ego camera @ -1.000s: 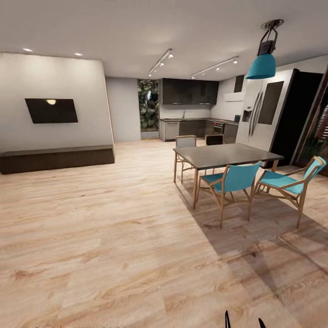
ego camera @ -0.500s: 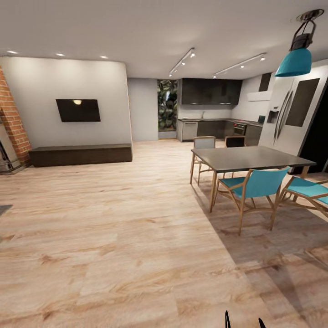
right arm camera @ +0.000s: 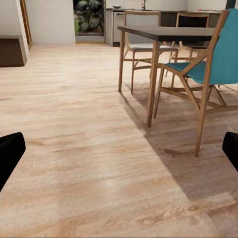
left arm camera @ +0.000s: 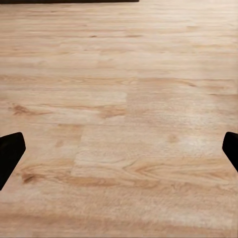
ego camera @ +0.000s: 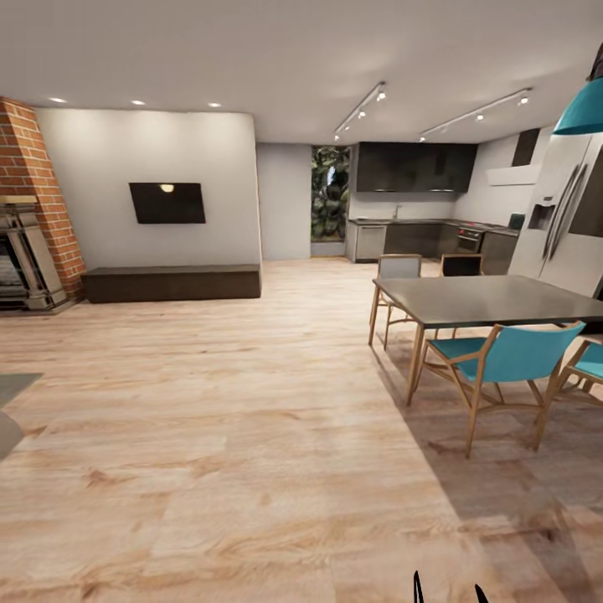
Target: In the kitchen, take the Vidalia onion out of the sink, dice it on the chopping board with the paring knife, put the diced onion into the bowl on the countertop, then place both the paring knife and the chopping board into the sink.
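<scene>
The robot stands in an open living and dining room on a pale wooden floor (ego camera: 218, 435), well apart from the kitchen at the far end of the room. There a dark grey countertop (ego camera: 419, 222) runs over dark cabinets beneath dark wall cupboards, with a thin tap rising from it where the sink (ego camera: 397, 219) lies; at this range the basin itself is too small to make out, and the onion, board, knife and bowl cannot be told.

In the left wrist view the left hand (left arm camera: 119, 153) is spread wide: one dark fingertip (left arm camera: 10, 151) shows at each side edge, with bare floorboards between them, and it holds and touches nothing. The right hand (right arm camera: 119, 148) is spread just as wide in its own wrist view, its fingertips (right arm camera: 10, 151) at the two side edges, nothing held between them, only floor, the dining table and a teal chair in view beyond. In the head view two dark points stand at the lower edge; which hand they belong to cannot be told.

To the right, a grey dining table (ego camera: 486, 299) stands on wooden legs with teal chairs (ego camera: 502, 360) beside it and two more chairs at its far side. A steel refrigerator (ego camera: 565, 230) stands behind it, and a teal pendant lamp (ego camera: 584, 109) hangs above. On the left are a brick fireplace (ego camera: 33, 218), a wall-mounted television (ego camera: 167, 203) and a low dark bench (ego camera: 172, 283) below it.
</scene>
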